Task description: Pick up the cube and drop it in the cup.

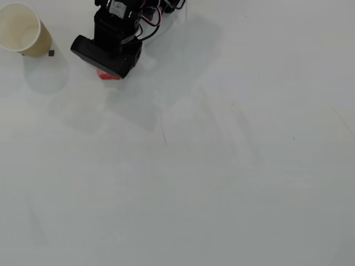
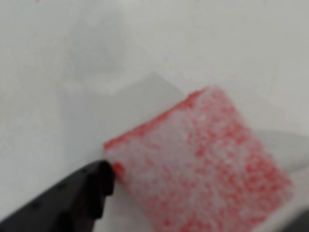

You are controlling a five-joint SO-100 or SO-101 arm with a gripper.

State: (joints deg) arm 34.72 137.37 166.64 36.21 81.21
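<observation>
The cube (image 2: 203,159), red with a whitish speckled top, fills the lower right of the wrist view. My gripper (image 2: 203,200) has its jaws against the cube's two sides: one black finger (image 2: 77,200) touches its left corner, and a dark edge of the other shows at the bottom right. In the overhead view the gripper (image 1: 111,67) covers the cube (image 1: 109,76), so only a red sliver shows under the black head. The tan cup (image 1: 22,29) stands upright at the far top left, apart from the gripper.
A tiny dark speck (image 1: 51,53) lies by the cup's base. The arm's body and wires (image 1: 130,14) are at the top edge. The white table (image 1: 211,166) stretches below and to the right.
</observation>
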